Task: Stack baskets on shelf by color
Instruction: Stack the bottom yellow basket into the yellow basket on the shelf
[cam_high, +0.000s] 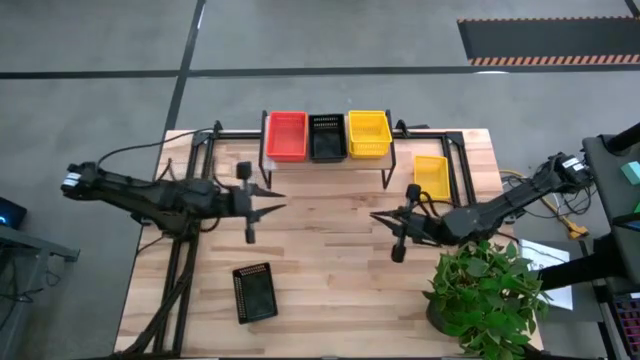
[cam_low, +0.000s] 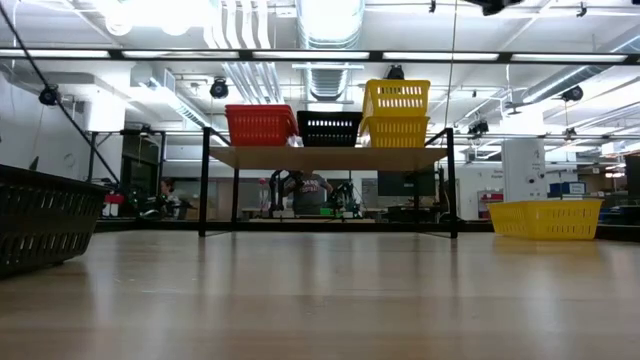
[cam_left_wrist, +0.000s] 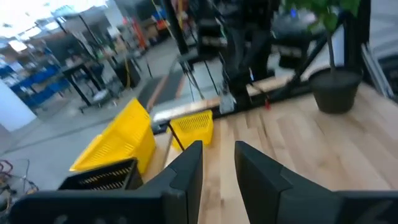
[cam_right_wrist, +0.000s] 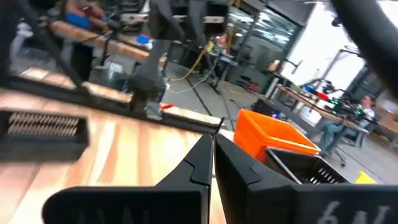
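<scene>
1. Up on the shelf (cam_high: 385, 165): a red-orange stack (cam_high: 286, 135), a black stack (cam_high: 327, 137) in the middle, a yellow stack (cam_high: 369, 133) at the far end, standing tallest in the low view.
2. Off the shelf, two baskets left: a yellow basket (cam_high: 431, 176) on the worktop (cam_high: 330, 270) just beside the shelf's right end, and a black basket (cam_high: 254, 292) lying well apart, toward the near-left corner.
3. Left gripper (cam_high: 276, 200) hovering mid-worktop in front of the shelf, fingers (cam_left_wrist: 186, 171) parted a modest way, holding nothing.
4. Right gripper (cam_high: 381, 217) hovering opposite, fingers pressed fully together, also empty.
5. Likely step in hand: picking one of the two stragglers. Yellow basket sits nearest the right arm, black one nearer the left.
6. To do it well: open wide before descending, straddle one slotted wall rather than the whole basket, pinch near the middle of that wall so it hangs level.
7. Lift clear of the shelf's plank edge, then lower squarely onto the matching colour so it nests instead of perching crooked.
8. Risk to watch: nudging the tall yellow stack on approach.
</scene>
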